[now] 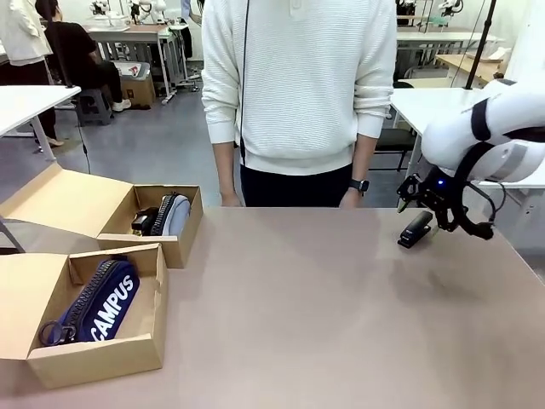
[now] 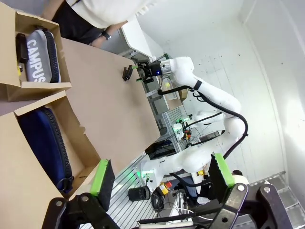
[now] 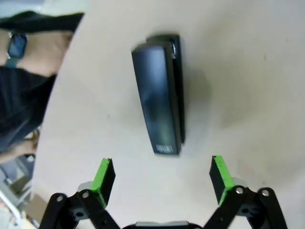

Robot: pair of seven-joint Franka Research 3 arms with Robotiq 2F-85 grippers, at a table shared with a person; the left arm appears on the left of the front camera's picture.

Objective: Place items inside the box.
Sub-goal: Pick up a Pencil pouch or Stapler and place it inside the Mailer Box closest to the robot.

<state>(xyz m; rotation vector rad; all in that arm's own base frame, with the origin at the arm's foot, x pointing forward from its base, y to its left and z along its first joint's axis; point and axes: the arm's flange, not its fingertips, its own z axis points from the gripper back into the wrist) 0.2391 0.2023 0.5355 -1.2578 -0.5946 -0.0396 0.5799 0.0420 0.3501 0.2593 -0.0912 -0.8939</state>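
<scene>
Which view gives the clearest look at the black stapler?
The right wrist view: the stapler lies full-length on the table, just beyond the open right gripper. The front view shows the stapler small, at the far right; the left wrist view shows it tiny and distant.

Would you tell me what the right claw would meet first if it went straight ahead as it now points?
Probably the black stapler, lying on the table just ahead of the open right claw.
</scene>
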